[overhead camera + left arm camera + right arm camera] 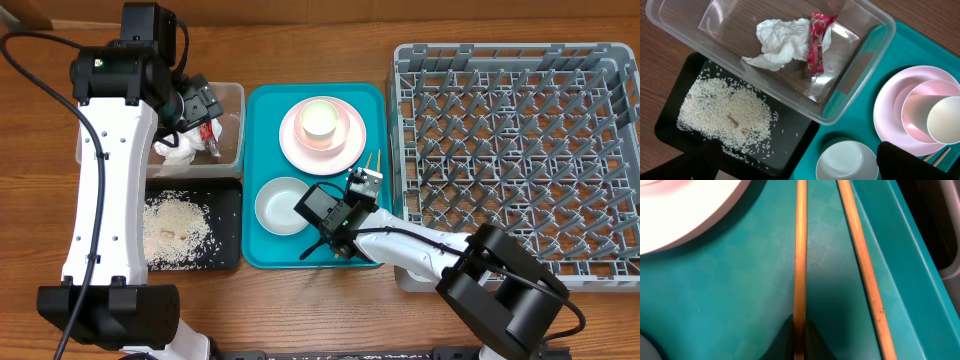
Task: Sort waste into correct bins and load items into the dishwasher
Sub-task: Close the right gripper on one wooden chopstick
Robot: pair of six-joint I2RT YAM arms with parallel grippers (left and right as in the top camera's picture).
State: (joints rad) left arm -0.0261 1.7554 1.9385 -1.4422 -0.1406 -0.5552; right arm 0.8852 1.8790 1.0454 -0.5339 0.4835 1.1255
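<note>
right gripper clamped on one chopstick, second chopstick just beside on teal tray, left gripper jaws wide apart above tub holding napkin and wrapper

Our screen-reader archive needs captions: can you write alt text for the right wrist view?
The right tool pinches one wooden chopstick lying on the teal tray; a second chopstick lies beside it, apart. A pink plate edges in top left.
</note>
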